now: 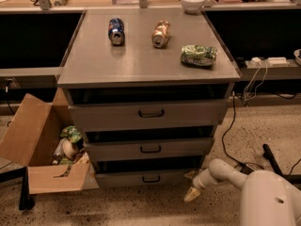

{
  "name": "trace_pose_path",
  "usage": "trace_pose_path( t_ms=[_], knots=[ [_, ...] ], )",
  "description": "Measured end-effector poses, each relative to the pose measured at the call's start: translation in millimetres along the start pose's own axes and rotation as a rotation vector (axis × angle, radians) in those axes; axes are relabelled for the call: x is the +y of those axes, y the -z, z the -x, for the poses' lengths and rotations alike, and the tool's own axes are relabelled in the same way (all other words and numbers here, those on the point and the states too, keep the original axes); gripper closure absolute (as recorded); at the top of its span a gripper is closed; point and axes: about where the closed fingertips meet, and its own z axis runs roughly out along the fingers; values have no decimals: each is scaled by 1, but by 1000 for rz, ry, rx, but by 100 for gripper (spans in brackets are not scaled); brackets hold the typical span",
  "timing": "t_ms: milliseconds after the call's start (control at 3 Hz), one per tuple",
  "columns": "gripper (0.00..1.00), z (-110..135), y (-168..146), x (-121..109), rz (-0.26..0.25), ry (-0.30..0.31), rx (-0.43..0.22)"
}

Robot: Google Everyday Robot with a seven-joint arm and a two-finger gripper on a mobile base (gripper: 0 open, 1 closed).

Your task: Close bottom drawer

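Observation:
The bottom drawer (146, 178) is the lowest, shortest grey front of the cabinet (148, 67), with a small dark pull handle (151, 178). Its front stands about level with the middle drawer's. The gripper (193, 191) hangs at the end of my white arm (225, 173), low above the floor at the drawer's right end. Its pale fingers (191, 195) point down and to the left, just right of the drawer front. It holds nothing.
An open cardboard box (40, 149) with trash stands left of the drawers. A blue can (115, 30), a copper can (160, 33) and a green bag (199, 55) lie on the cabinet top. Cables (233, 126) run over the floor at the right. My white arm (270, 199) fills the lower right.

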Motion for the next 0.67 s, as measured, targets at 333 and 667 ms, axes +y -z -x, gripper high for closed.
trace_pose_path(
  t_ms=[333,667],
  knots=[
    [41,2,0,-18,3,1,3],
    [65,6,0,-46,7,7,7]
  ],
)
